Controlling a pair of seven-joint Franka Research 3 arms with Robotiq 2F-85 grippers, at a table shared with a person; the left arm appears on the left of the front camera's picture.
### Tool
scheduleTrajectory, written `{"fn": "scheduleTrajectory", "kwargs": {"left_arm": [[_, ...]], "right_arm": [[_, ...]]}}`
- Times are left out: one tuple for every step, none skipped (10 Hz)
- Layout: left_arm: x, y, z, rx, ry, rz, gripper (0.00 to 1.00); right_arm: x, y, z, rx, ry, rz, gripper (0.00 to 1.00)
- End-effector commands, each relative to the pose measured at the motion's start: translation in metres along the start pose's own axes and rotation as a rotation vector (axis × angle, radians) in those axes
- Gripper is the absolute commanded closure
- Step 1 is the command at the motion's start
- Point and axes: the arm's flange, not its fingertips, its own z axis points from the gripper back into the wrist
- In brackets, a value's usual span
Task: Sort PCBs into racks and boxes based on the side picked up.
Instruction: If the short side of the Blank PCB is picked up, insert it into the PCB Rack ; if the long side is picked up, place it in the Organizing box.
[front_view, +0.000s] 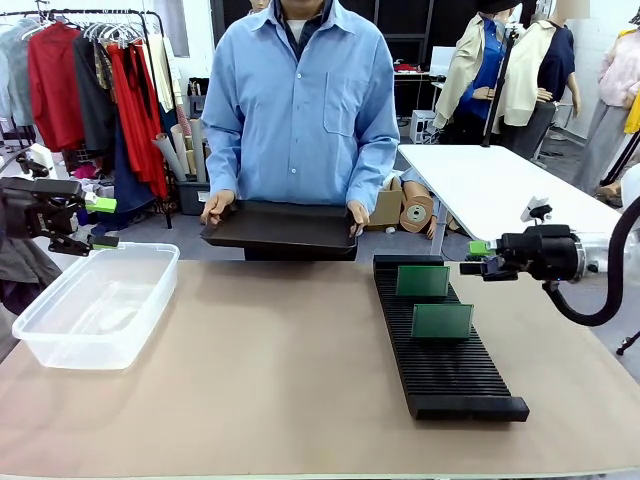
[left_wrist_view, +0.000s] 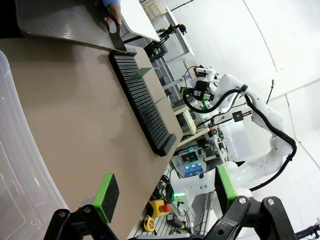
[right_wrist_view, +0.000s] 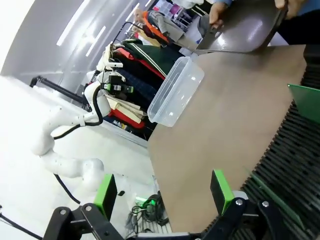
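Two green PCBs (front_view: 422, 281) (front_view: 442, 321) stand upright in slots of the long black rack (front_view: 450, 375) on the right half of the table. The clear box (front_view: 75, 350) sits at the left, with nothing visible inside. My left gripper (front_view: 102, 222) hovers open above the box's far left corner, nothing between its pads (left_wrist_view: 106, 196). My right gripper (front_view: 475, 258) hangs open just right of the rack's far end, holding nothing. In the right wrist view the rack (right_wrist_view: 295, 165) and a PCB (right_wrist_view: 305, 102) lie to the right of my open fingers (right_wrist_view: 221, 190), and the box (right_wrist_view: 177, 92) lies farther off.
A person at the far edge holds a flat black tray (front_view: 280, 228) in both hands, just above the table. The brown tabletop (front_view: 270, 370) lies between box and rack. A white table (front_view: 500, 185) stands behind on the right, a clothes rail (front_view: 100, 70) behind on the left.
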Motion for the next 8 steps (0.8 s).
{"fn": "scheduleTrajectory", "kwargs": {"left_arm": [[0.000,-0.001,0.001,0.000,-0.002,0.000,0.00],[0.000,-0.001,0.001,0.000,-0.002,0.000,0.00],[0.000,-0.001,0.001,0.000,-0.002,0.000,0.00],[0.000,-0.001,0.001,0.000,-0.002,0.000,0.00],[0.000,-0.001,0.001,0.000,-0.002,0.000,0.00],[0.000,-0.001,0.001,0.000,-0.002,0.000,0.00],[0.000,-0.001,0.001,0.000,-0.002,0.000,0.00],[0.000,-0.001,0.001,0.000,-0.002,0.000,0.00]], "right_arm": [[0.002,0.027,-0.007,-0.044,0.013,-0.114,0.00],[0.002,0.035,-0.008,-0.024,0.041,-0.212,0.00],[0.005,0.043,-0.008,-0.011,0.041,-0.255,0.00],[0.008,0.054,-0.009,-0.010,0.057,-0.268,0.00],[0.010,0.061,-0.010,0.004,0.072,-0.291,0.00],[0.013,0.064,-0.010,0.001,0.090,-0.297,0.00],[0.016,0.064,-0.009,0.001,0.098,-0.313,0.00],[0.017,0.065,-0.009,0.018,0.103,-0.330,0.00]]}}
